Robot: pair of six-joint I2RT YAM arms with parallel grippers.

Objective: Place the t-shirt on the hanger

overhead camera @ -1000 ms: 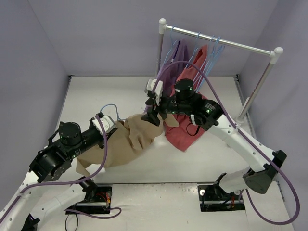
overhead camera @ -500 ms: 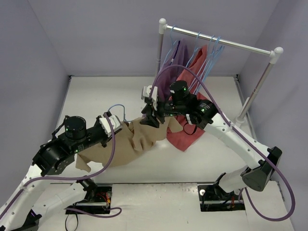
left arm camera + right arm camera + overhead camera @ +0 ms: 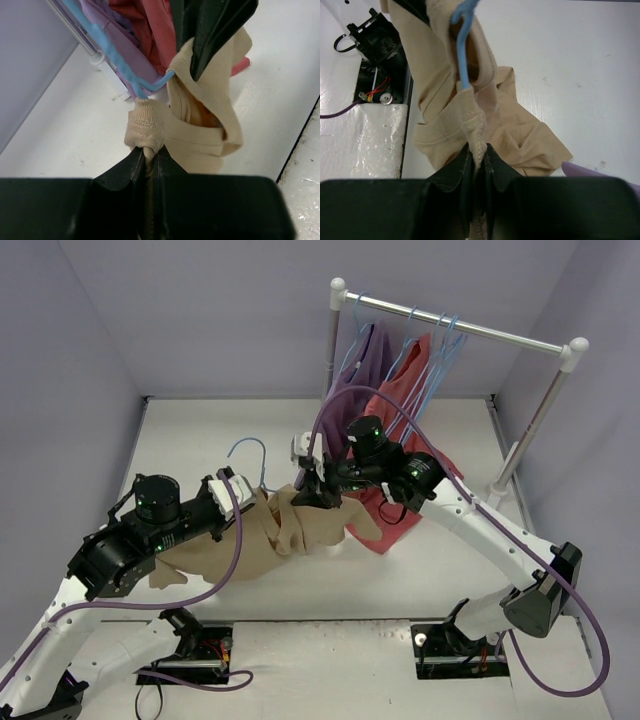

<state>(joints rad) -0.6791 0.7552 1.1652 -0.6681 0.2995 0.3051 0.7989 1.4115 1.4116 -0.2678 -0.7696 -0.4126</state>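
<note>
- Looking from above, you see the white surface (image 3: 200, 430) under both arms, with the clothes rack (image 3: 455, 328) standing beyond the right end effector (image 3: 318, 488).
- The t-shirt (image 3: 270, 540) is stretched between your two end effectors, its loose body sagging onto the surface below and behind them.
- A red shirt (image 3: 385, 525) trails from the rack down to the surface, just behind the right end effector.
- The hanger (image 3: 250, 447) has its hook poking out past the left end effector (image 3: 238, 498). In the right wrist view its blue wire (image 3: 464, 50) enters the neck opening directly ahead of the fingers.
- Your left end effector (image 3: 148, 159) is clenched on ribbed t-shirt fabric.
- Your right end effector (image 3: 477, 152) is pinched tight on the ribbed collar.
</note>
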